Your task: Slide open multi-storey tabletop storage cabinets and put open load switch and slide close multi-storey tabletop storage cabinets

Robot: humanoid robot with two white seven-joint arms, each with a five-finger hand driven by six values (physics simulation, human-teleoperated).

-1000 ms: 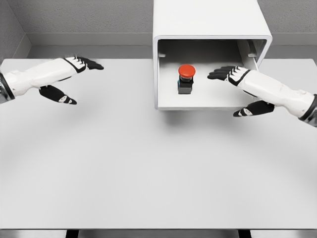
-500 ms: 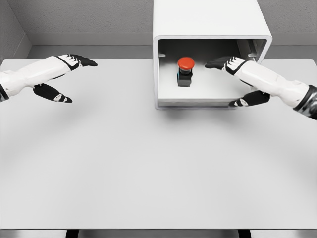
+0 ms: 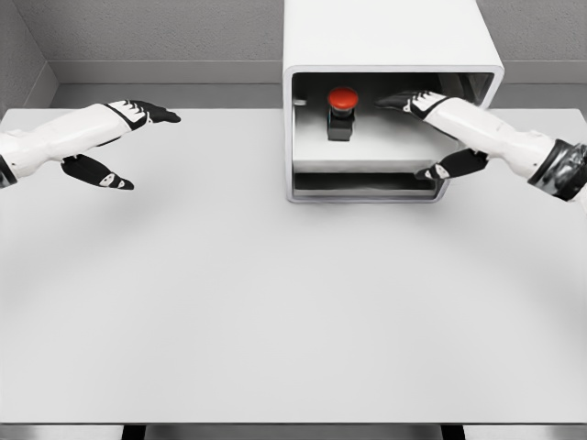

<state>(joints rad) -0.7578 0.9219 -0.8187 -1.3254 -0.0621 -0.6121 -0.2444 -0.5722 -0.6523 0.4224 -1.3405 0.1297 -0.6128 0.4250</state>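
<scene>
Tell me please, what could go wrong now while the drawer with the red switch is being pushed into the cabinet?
1. The right hand reaches over the drawer, fingers beside the load switch; it might be caught at the cabinet opening.
2. The switch stands upright and loose, so a jolt or finger contact could tip it.
The left hand hovers far off.

The white storage cabinet (image 3: 393,37) stands at the 12 o'clock edge of the table (image 3: 275,312). Its drawer (image 3: 362,181) is partly extended. The load switch (image 3: 342,114), red cap up, stands upright inside it. The right hand (image 3: 424,124), fingers extended, reaches into the opening at 3 o'clock of the switch, thumb at the drawer front. The left hand (image 3: 124,137) hovers, fingers spread, at 9 o'clock, well apart from the cabinet.
</scene>
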